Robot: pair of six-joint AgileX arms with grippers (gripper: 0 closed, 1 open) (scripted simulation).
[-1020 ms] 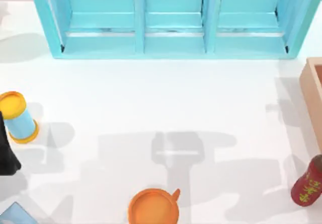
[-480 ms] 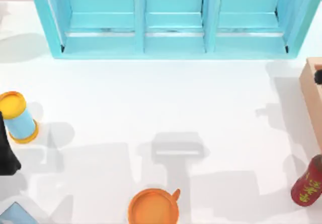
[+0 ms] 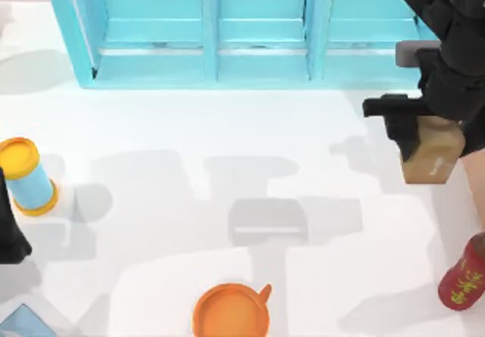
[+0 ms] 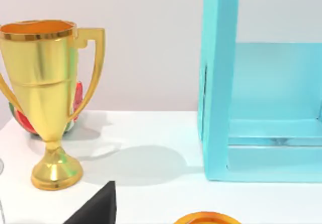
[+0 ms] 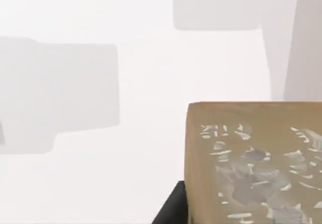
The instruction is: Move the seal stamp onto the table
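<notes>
At three o'clock in the top view, the right gripper (image 3: 421, 141) is clamped on the seal stamp (image 3: 433, 157), held above the table (image 3: 227, 140). The left arm sits parked at nine o'clock; whether its fingers are apart I cannot tell.

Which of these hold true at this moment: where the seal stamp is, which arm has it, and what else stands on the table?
1. The right gripper holds the seal stamp. True.
2. The stamp lies flat by the orange cup. False: it hangs in the jaws at the right side, far from the cup.
3. A red bottle stands near the table's right edge. True.
4. The left arm reaches into the blue shelf. False: it sits parked at the left edge.
5. A gold trophy stands on the table. True.
</notes>
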